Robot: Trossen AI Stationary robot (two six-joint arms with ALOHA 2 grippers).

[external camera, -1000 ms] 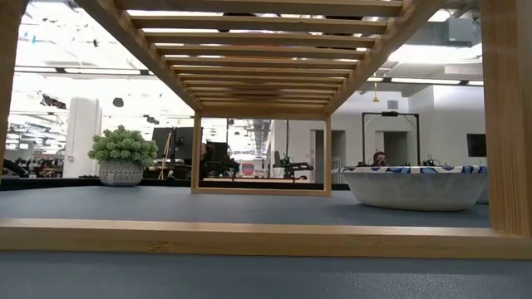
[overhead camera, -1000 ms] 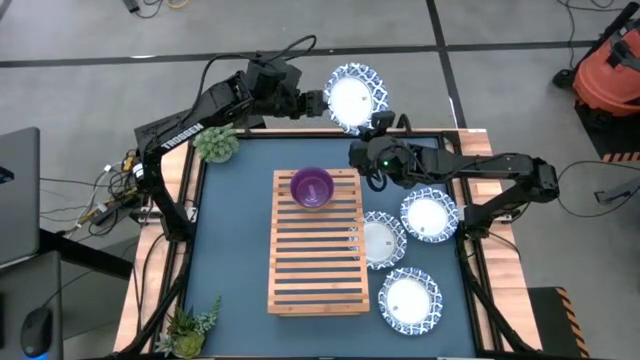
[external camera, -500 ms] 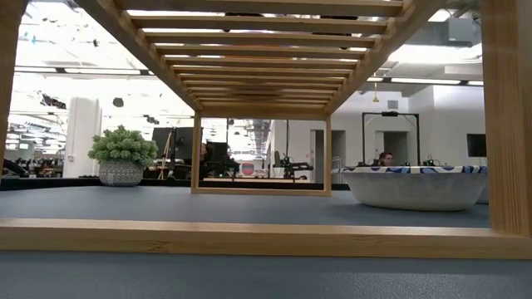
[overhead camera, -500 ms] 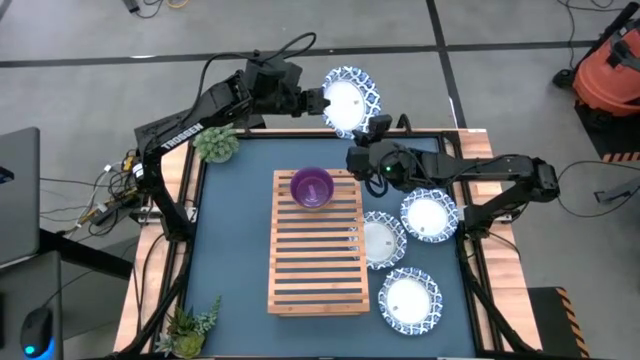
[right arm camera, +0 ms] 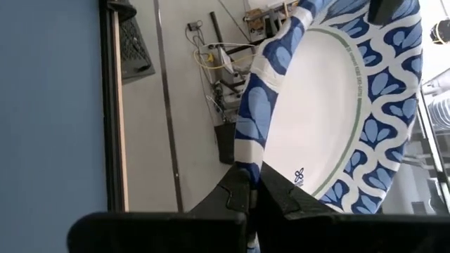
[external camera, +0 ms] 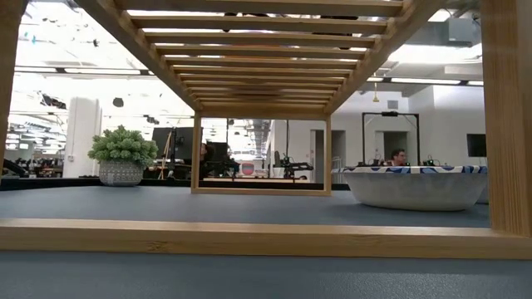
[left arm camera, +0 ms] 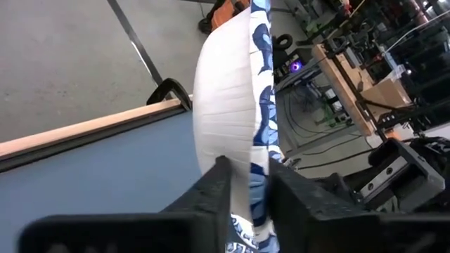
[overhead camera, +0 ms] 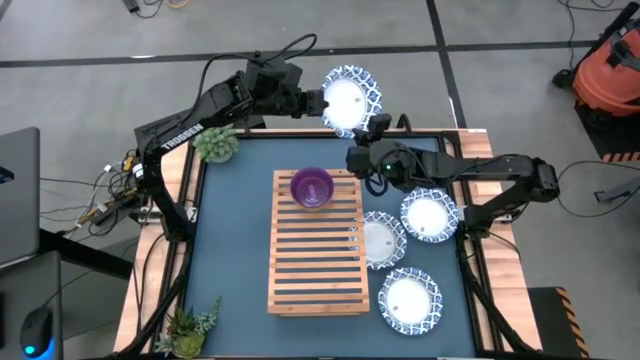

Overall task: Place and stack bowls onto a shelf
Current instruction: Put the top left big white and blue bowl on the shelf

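Gripping one patterned dish [overhead camera: 350, 95] (right jaws pinch its rim, left jaws still closing on it), three dishes [overhead camera: 427, 216] beside shelf [overhead camera: 315, 270].

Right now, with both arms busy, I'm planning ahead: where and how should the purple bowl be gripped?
By its rim, from straight above, one finger inside, one outside: the purple bowl sits upright, mouth up, at the far end of the shelf. The right gripper pinches the lifted dish; the left gripper is still closing on its rim.

Open-plan robotics lab, distant workstations [external camera: 249, 162]
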